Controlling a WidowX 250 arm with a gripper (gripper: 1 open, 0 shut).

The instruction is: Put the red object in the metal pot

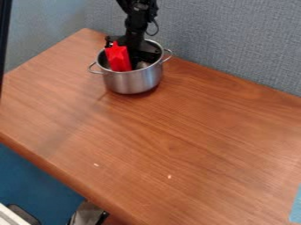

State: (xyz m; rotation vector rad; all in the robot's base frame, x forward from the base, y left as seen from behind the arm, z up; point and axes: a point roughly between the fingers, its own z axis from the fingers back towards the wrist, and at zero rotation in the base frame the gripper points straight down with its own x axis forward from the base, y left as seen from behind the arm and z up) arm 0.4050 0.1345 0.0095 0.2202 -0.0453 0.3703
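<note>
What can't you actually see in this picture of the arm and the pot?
- Lower end of the red object: hidden behind the wall of the metal pot.
- Gripper: its tips dip inside the pot, so how the jaws stand is hidden by the rim.
- Upper arm: cut off by the top edge.
- Object at the bottom edge: cut off, unidentifiable.

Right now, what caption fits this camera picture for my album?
Black robot gripper lowers the bright red plastic bar into the shiny round metal pot on the wooden table.
</note>
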